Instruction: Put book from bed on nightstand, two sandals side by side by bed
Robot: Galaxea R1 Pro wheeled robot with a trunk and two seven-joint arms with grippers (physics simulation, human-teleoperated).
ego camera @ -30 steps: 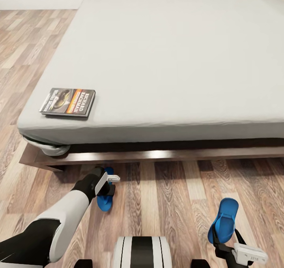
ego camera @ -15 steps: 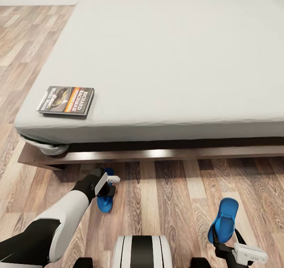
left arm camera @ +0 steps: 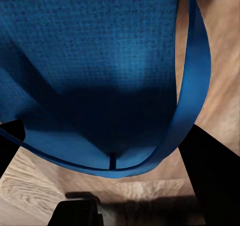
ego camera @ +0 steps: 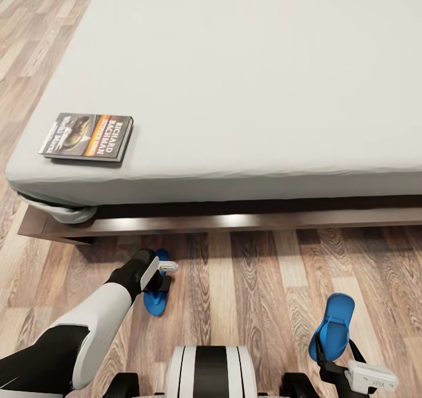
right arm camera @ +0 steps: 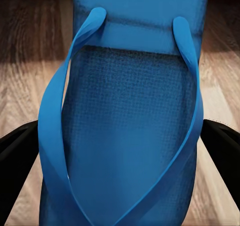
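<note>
Clearly, your dark book (ego camera: 86, 136) reads "RICHARD BACHMAN"; each end effector, left (ego camera: 159, 281) and right (ego camera: 335, 351), clamps 1 blue sandal: left sandal (ego camera: 156, 299), right sandal (ego camera: 334, 326).

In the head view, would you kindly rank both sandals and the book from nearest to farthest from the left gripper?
1. Left sandal, at the left gripper.
2. Book, on the bed's near left corner.
3. Right sandal, at the right gripper.

Camera view has tilted down and closed in: the bed (ego camera: 246, 87) and book (ego camera: 87, 136) sit higher and further left in frame, and the far wall has dropped out. Book unmoved on mattress. No change observed in arms or either sandal (ego camera: 156, 295).
</note>
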